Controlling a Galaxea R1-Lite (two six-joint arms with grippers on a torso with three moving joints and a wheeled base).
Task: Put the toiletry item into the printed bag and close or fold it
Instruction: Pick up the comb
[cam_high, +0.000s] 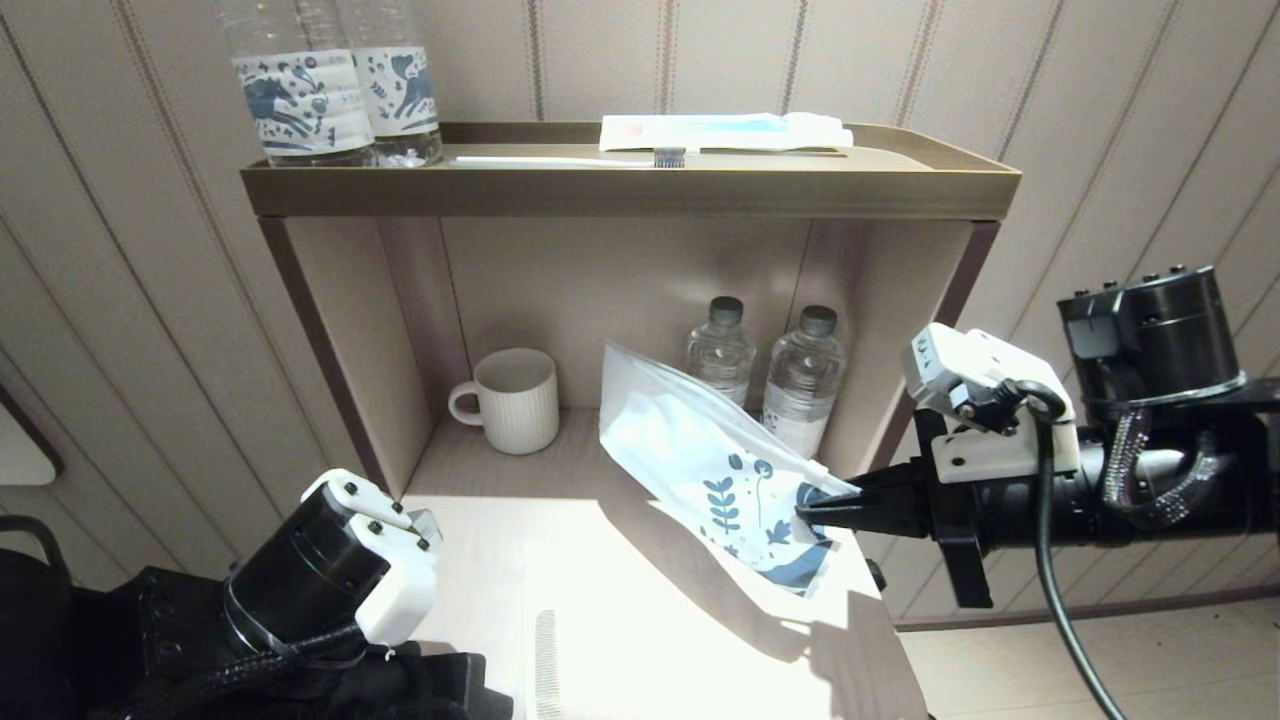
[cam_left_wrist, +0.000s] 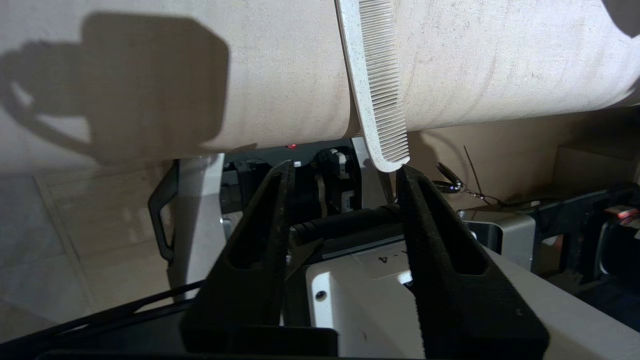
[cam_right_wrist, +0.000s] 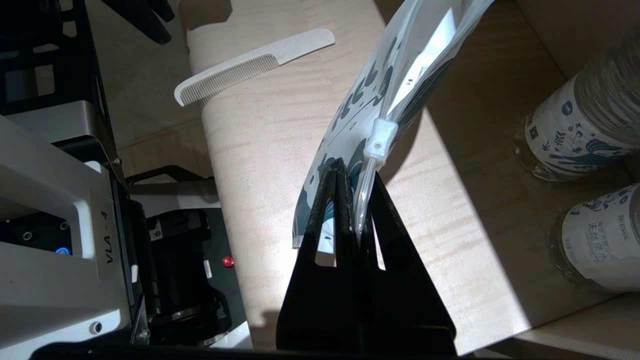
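Observation:
The printed bag (cam_high: 700, 460), white with dark-blue leaves at one end, hangs tilted above the table's right side. My right gripper (cam_high: 805, 515) is shut on its zip edge just below the white slider (cam_right_wrist: 380, 140); in the right wrist view the gripper (cam_right_wrist: 356, 172) pinches the bag (cam_right_wrist: 395, 65). A white speckled comb (cam_left_wrist: 377, 85) lies on the table, one end overhanging the front edge. My left gripper (cam_left_wrist: 345, 167) sits below that edge, open, with one fingertip (cam_left_wrist: 402, 172) right by the comb's end and nothing between the jaws. The comb (cam_high: 545, 660) also shows in the head view.
A white mug (cam_high: 515, 400) and two water bottles (cam_high: 720, 350) (cam_high: 805, 375) stand in the shelf recess behind the bag. The top tray (cam_high: 630, 190) carries two labelled bottles (cam_high: 330, 90), a toothbrush (cam_high: 560, 160) and a toothbrush packet (cam_high: 725, 130). The recess walls flank the table.

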